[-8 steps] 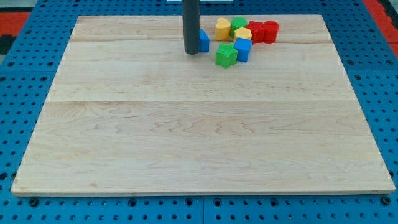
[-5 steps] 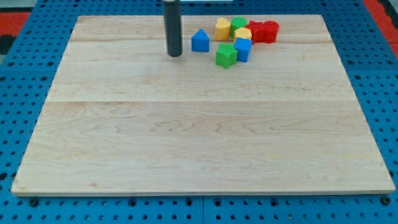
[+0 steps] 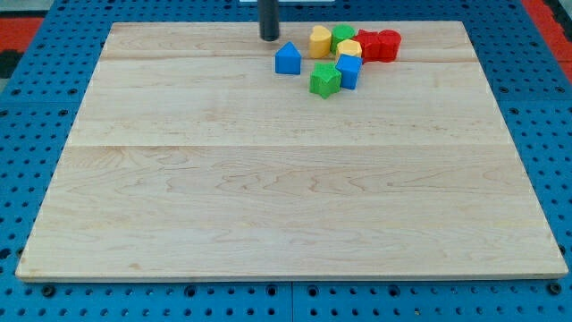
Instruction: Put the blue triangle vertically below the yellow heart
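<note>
Moving near the board's top edge, my tip (image 3: pixel 269 38) holds nothing, a bare rod. Blue triangle (image 3: pixel 287 59) lies at about 5 o'clock from it, close but apart. Yellow heart (image 3: pixel 320 41) sits at the triangle's 2 o'clock. Judgement: a push toward 4 o'clock would carry the triangle under the heart.

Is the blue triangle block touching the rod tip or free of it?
Free: bare wood separates the blue triangle block from my tip, which sits above-left of it.
</note>
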Controlling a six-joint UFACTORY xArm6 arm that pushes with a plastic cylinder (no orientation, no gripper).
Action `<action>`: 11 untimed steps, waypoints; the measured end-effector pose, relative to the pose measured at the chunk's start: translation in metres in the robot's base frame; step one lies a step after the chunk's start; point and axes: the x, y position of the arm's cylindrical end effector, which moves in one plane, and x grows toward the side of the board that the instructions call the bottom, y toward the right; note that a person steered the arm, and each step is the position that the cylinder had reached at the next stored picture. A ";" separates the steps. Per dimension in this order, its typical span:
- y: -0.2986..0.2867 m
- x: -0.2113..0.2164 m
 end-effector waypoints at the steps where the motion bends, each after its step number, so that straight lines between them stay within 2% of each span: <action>1: 0.019 0.026; 2: -0.017 0.065; 3: -0.047 0.085; 5: -0.005 0.074; 6: -0.019 0.131; 8: -0.005 0.209; 9: -0.014 0.223; 10: -0.035 0.204; 11: -0.041 0.237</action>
